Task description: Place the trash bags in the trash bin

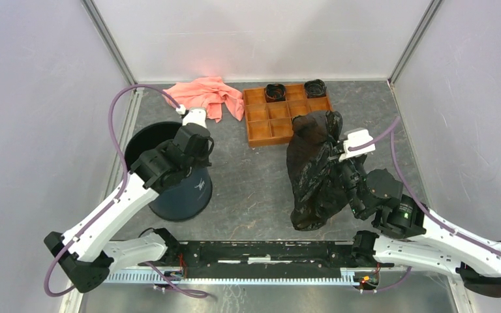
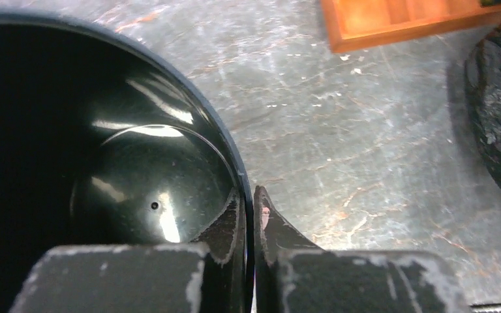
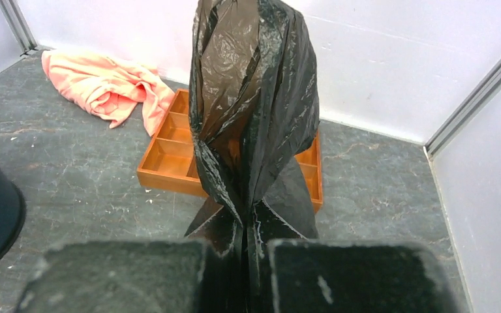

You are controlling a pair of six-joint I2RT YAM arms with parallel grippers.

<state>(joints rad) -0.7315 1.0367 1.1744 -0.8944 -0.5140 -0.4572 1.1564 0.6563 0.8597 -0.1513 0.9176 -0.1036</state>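
While I'm on the top view, the left end effector [image 1: 194, 145] sits at the rim of the trash bin [image 1: 181, 195] on the left of the tabletop [image 1: 254, 195]. The right end effector [image 1: 338, 168] has the trash bag [image 1: 310, 176] over on the right, well apart from the bin and just in front of the orange tray [image 1: 261, 132]. There's a pink cloth [image 1: 209, 96] at the back.

Left wrist: the fingers are pinched tight on the bin wall, one inside and one outside.

Right wrist: the jaws are squeezed almost together on a twisted bunch of bag, which stands up above them.
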